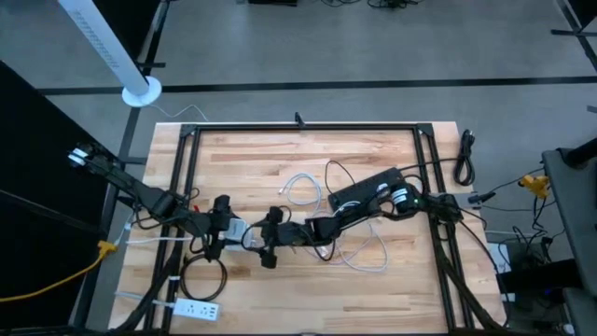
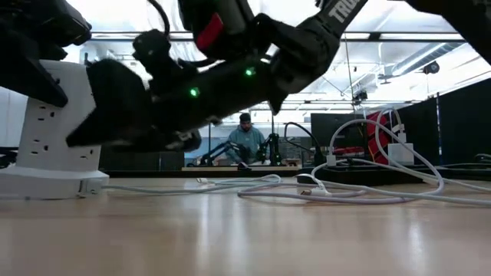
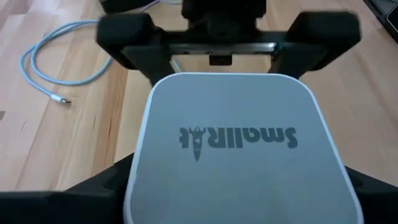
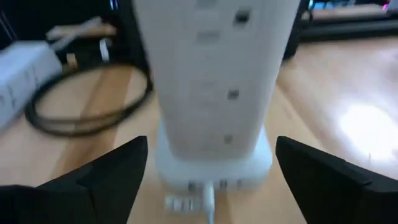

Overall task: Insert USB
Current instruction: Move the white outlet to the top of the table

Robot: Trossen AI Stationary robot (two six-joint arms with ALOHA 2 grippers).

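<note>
A white power tower [image 4: 211,93] is clamped upright at mid-worktop [image 1: 308,159] by the left end effector [image 1: 227,227], its flat top printed with a logo. The right end effector [image 1: 271,241] is seen just beside it with fingers [image 4: 106,177] spread wide and nothing held, while a white USB plug [image 4: 202,199] is seated in a port at the tower's base

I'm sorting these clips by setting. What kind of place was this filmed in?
Probably a robotics lab or workshop. A butcher-block workbench stands on a bare grey floor, a person sits at another bench with equipment in the background, and open ceiling lighting runs overhead, industrial style.
</note>
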